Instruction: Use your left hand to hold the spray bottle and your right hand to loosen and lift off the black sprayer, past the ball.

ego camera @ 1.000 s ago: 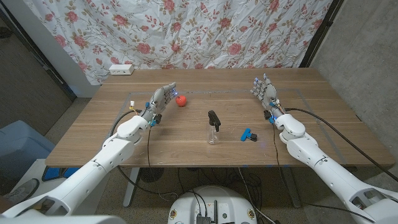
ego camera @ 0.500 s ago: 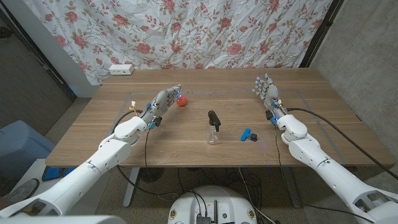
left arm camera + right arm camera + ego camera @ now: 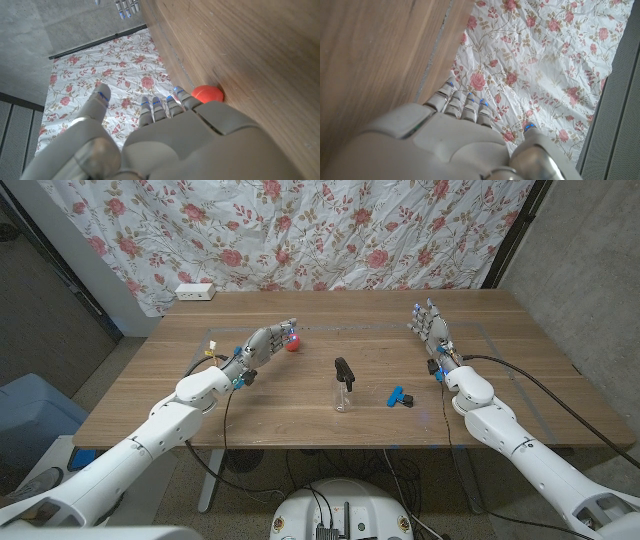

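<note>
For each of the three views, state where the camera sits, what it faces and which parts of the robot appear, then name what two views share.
Head view: fixed on the robot's head, looking down at the wooden table with the spray bottle; both arms, left hand and right hand show.
Left wrist view: on the left wrist, looking along the left hand's palm toward the floral curtain.
Right wrist view: on the right wrist, looking along the right hand's palm toward the curtain.
Shared: the red ball shows in the head and left wrist views.

Left hand [image 3: 268, 340] and right hand [image 3: 428, 322] empty, fingers extended.
</note>
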Controlling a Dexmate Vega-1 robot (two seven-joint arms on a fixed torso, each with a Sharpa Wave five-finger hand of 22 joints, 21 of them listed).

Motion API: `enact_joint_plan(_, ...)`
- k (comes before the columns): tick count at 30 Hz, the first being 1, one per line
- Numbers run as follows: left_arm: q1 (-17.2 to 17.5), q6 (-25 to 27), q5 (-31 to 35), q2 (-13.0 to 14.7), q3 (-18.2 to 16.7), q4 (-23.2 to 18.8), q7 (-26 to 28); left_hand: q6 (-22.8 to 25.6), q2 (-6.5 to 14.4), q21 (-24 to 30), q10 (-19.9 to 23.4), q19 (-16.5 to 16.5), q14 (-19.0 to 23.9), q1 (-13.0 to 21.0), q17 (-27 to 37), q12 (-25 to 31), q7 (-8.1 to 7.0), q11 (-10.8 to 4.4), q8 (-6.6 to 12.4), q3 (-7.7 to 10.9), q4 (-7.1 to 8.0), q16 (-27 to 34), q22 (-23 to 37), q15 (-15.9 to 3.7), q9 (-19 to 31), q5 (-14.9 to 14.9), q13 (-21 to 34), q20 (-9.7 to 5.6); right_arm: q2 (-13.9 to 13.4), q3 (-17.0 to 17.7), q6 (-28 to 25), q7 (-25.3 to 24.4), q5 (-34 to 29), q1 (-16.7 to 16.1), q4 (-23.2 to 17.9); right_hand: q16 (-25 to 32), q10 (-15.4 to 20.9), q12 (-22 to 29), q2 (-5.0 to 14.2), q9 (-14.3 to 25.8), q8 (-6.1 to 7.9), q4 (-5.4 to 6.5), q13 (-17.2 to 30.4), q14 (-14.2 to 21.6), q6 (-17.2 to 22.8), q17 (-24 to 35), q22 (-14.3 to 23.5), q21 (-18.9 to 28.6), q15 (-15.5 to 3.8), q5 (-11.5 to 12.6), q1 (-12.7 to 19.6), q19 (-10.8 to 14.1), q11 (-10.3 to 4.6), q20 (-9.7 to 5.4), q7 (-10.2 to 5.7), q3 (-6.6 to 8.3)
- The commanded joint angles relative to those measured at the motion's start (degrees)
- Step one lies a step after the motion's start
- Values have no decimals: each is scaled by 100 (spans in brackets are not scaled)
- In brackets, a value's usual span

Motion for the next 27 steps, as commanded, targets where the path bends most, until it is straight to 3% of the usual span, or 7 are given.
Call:
enact_joint_plan(1, 84, -18, -189, 258, -15, -66, -574, 13, -18, -41, -13, -4, -20, 133, 24, 25, -74, -88, 45, 59, -5, -5, 11, -354, 7, 39, 24, -283, -118, 30, -128, -132, -57, -161, -293, 18, 30, -4, 10, 20, 32, -38, 19, 46, 23, 2, 10, 27, 39, 25, 68, 30, 60, -36, 46, 27)
enact_joint_plan(17, 148, 56, -107, 693, 45, -327, -1059, -333, -184, -79, -248, -200, -249, 519, 30, -48, -89, -48, -76, 171, 3, -41, 12, -290, 7, 33, 29, -276, -195, 21, -264, -273, -154, -300, -578, 12, 12, -15, 24, 20, 21, -94, 20, 41, -12, -47, 10, 24, 58, 16, 118, 22, 61, -34, 65, 62)
enact_joint_plan(27, -164, 31, 158, 739, 275, -230, -1471, -765, -331, -75, -483, -365, -425, 809, 32, -77, -36, -25, -141, 236, 10, -38, 15, -262, 6, 18, 32, -283, -219, 68, -273, -457, -235, -438, -763, 10, -7, -23, 36, 19, 17, -115, 20, 29, -36, -68, 10, 24, 61, 6, 126, 15, 68, -29, 66, 77)
